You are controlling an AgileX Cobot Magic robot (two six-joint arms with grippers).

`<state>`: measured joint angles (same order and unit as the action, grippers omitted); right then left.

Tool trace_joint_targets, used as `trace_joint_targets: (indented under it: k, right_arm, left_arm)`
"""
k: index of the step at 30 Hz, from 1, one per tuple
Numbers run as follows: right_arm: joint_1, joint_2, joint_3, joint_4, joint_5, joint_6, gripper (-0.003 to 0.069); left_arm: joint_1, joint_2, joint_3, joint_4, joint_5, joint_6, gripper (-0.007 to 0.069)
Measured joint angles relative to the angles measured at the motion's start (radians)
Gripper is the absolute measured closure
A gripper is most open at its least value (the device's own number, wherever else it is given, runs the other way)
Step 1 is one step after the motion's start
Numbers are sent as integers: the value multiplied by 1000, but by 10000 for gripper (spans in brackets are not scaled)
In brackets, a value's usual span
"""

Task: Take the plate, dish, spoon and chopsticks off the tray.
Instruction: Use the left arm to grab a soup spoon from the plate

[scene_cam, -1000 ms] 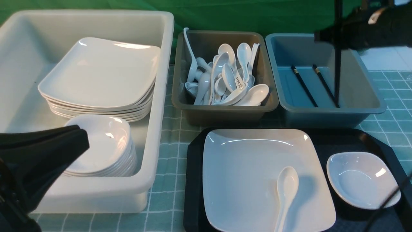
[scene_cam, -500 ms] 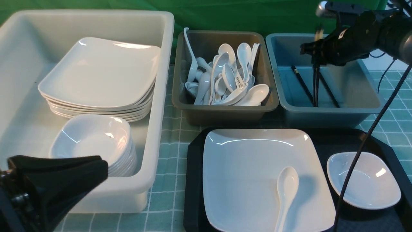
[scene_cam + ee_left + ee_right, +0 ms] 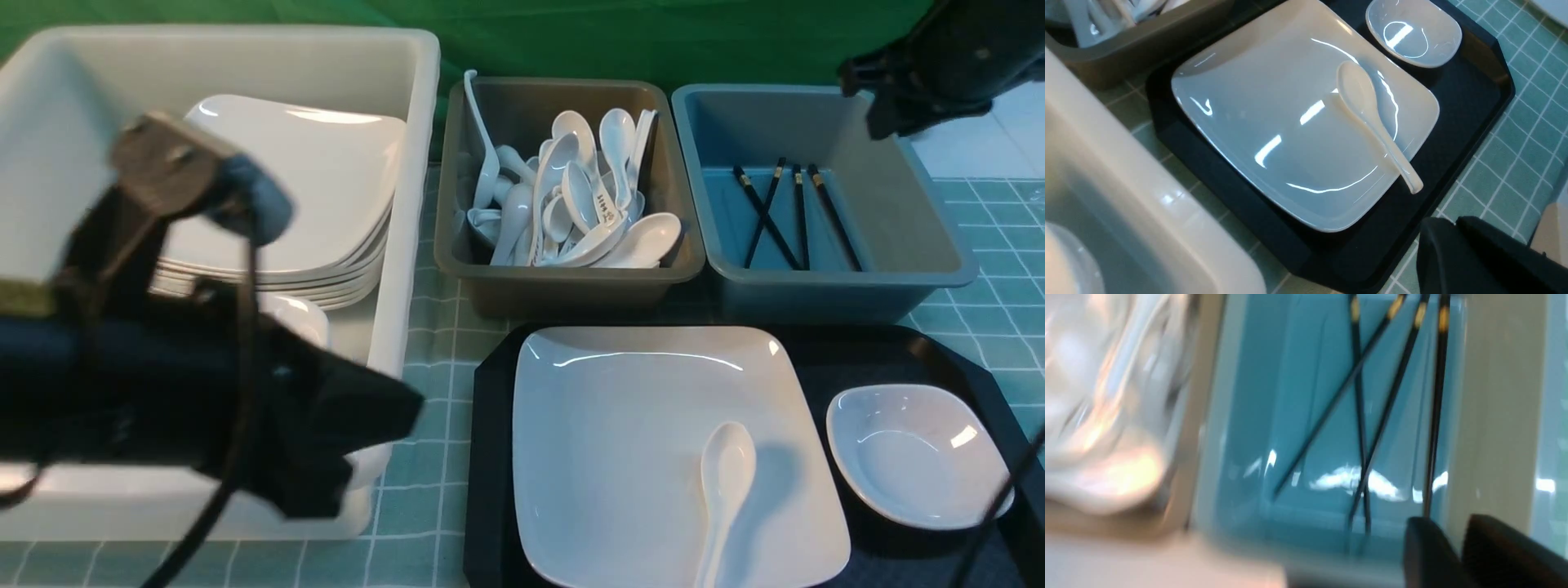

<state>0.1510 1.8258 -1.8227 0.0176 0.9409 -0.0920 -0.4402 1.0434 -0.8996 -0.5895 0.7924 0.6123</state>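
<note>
Left hand (image 3: 1455, 228), pinched closed and empty, hangs near left of the large black rectangular plastic tray (image 3: 490, 457). On the tray sits the large glossy white square plate (image 3: 620, 441), with the plain white soup spoon (image 3: 727, 482) on its near right part. The small white rounded-square dish (image 3: 918, 457) sits beside the plate. Behind the tray, thin black gold-banded chopsticks (image 3: 800, 220) lie in the blue plastic tub (image 3: 914, 212). Above it the right hand (image 3: 1455, 526) is narrowly parted and empty.

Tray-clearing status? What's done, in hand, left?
Done: chopsticks lie in the blue tub, none on the tray. In hand: nothing; left gripper shut and empty beside the tray, right gripper empty over the tub. Remaining: plate, spoon resting on it, and dish, all on the tray.
</note>
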Motion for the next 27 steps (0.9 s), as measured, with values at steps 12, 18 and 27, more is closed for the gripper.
trace_joint_targets:
  k: [12, 18, 27]
  right_arm:
    - [81, -657, 668, -1, 19, 26, 578]
    - [81, -882, 845, -18, 8, 27, 559]
    - [81, -1132, 915, -29, 8, -44, 537]
  left_arm:
    - [-463, 536, -335, 386, -77, -406, 606]
    - [-476, 758, -520, 415, 15, -453, 493]
    - [-476, 1005, -655, 475, 48, -487, 159]
